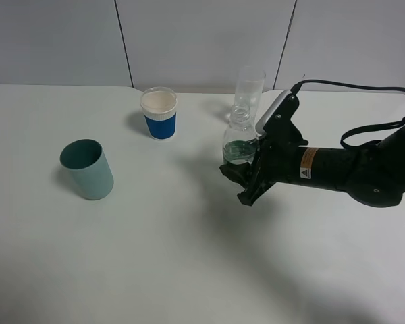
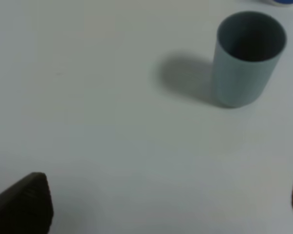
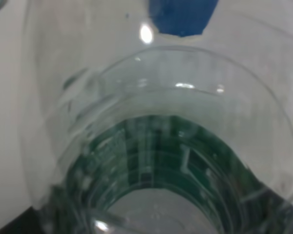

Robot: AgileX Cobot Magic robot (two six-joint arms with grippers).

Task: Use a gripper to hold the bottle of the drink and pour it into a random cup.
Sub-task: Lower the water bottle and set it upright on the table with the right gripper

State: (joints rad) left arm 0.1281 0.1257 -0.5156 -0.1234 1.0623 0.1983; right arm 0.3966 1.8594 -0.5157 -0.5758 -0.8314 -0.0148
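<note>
Here, right pincer point(image 1: 241, 177) clamps one bottle point(image 1: 240, 138); three cups; left pincer point(image 2: 151, 204) gapes.

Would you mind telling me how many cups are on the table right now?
3: a teal cup at the left, a blue-and-white paper cup near the back, and a clear tumbler just behind the bottle.

A teal cup point(image 2: 249, 58) stands upright on the white table point(image 2: 112, 122), shadow beside it. Well apart from the cup, dark fingertips point(image 2: 27, 202) of the left gripper point(image 2: 161, 209) are spread wide.
</note>
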